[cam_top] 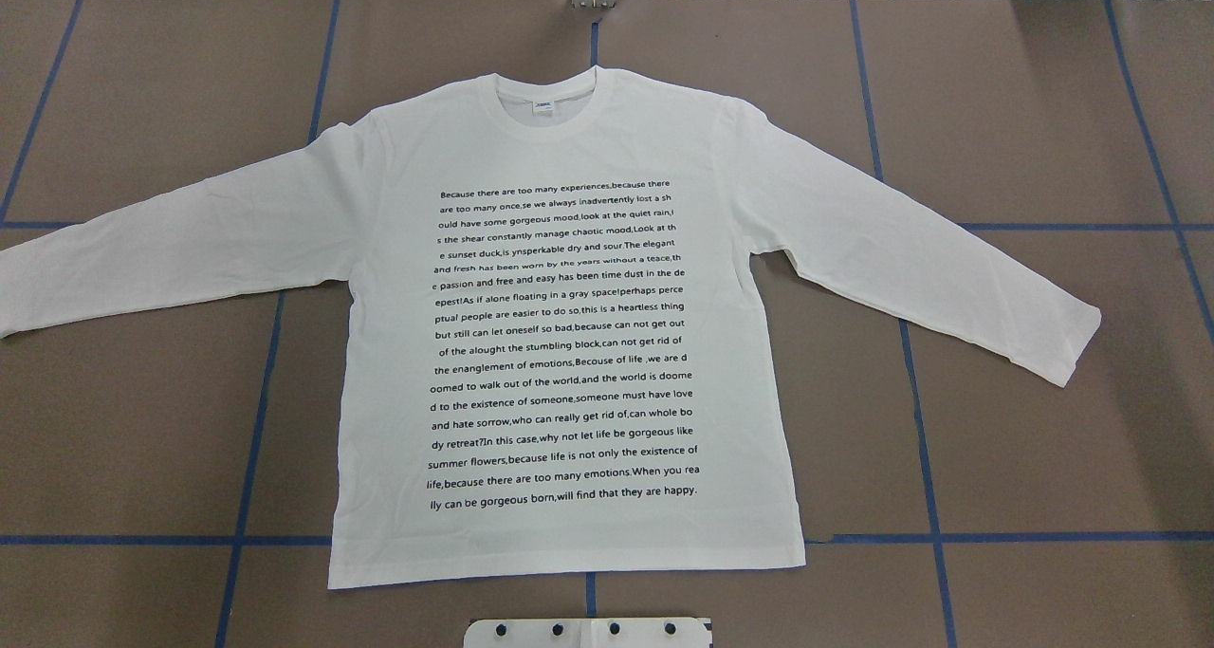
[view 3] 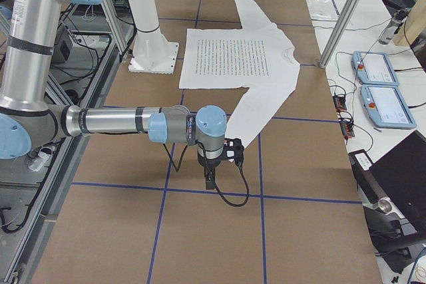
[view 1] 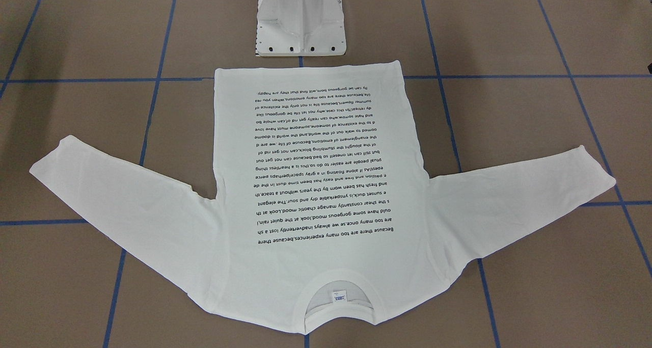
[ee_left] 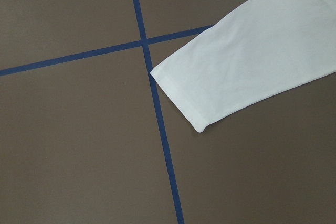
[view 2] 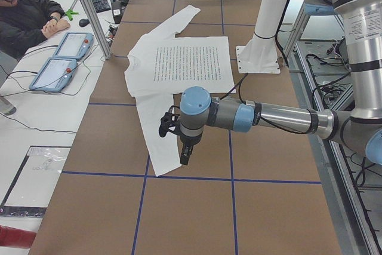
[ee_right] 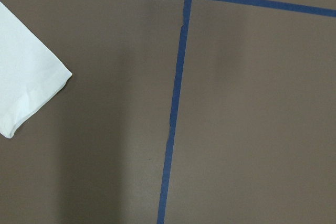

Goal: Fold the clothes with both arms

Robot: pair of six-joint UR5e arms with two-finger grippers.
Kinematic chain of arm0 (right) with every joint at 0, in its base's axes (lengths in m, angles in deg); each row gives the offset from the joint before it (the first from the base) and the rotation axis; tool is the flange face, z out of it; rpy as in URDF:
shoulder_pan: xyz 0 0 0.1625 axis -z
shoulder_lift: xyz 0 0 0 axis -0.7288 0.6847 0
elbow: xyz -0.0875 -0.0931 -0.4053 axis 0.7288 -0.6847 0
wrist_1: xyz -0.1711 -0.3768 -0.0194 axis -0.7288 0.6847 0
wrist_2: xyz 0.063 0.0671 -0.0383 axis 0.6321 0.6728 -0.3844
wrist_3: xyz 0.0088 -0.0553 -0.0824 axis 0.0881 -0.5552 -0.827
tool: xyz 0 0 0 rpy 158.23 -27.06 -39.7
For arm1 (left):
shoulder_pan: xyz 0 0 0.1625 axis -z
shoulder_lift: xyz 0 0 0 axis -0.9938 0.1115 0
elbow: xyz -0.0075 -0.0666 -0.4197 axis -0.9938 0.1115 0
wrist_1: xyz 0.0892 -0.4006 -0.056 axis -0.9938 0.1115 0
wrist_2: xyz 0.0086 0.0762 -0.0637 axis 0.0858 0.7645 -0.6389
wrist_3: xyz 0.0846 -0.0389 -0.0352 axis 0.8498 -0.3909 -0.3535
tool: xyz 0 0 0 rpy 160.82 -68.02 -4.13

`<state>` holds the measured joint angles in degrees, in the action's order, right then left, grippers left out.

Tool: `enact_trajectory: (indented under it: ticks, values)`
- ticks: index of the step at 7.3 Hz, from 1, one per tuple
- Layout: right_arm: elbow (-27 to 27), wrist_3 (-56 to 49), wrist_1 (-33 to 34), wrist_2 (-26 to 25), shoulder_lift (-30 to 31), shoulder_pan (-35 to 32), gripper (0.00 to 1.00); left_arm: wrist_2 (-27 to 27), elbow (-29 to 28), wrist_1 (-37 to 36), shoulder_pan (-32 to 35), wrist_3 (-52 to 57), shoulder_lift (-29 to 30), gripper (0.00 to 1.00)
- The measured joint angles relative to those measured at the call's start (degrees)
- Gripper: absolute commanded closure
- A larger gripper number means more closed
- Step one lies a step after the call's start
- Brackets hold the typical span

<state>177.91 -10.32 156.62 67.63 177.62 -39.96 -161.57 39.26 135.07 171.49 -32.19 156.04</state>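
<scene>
Lying flat on the table (cam_top: 1043, 420) with sleeves spread left and right, the T-shirt (cam_top: 569, 344) seemingly offers one cuff each to the left gripper (view 2: 186, 158) and right gripper (view 3: 210, 181) poised nearby, though I cannot tell whether their fingers are clenched or released.

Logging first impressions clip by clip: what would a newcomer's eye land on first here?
The white long-sleeved T-shirt lies flat in the middle of the brown table, sleeves spread, its block of black text facing up. In the side views, the left arm and right arm each reach out above the table near a sleeve cuff; whether their jaws are open cannot be told.
</scene>
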Motion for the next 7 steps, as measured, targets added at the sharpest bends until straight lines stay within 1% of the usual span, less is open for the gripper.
enact_trajectory:
  ticks: [2, 4, 5, 6, 7]
  values:
    - [0.09, 0.0, -0.04, 0.21, -0.08, 0.0, 0.0, -0.05, 0.61, 0.23, 0.0, 0.13, 0.03, 0.0]
    - [0.96, 0.12, -0.06, 0.45, -1.02, 0.05, 0.0, -0.11, 1.89, 3.25, -0.11, 0.24, 0.06, 0.0]
    - [1.34, 0.42, -0.41, 0.96, -2.22, 0.1, 0.0, -0.12, 2.51, 5.86, -0.27, 0.24, 0.12, 0.0]
    - [1.64, 0.72, -2.17, 1.9, -3.93, 0.13, 0.0, -0.03, 2.54, 9.82, -0.31, 0.05, 0.55, 0.0]
    - [1.68, 1.08, -5.31, 2.48, -5.44, 0.15, 0.0, 0.2, 1.62, 14.59, -0.33, -0.25, 1.78, 0.0]
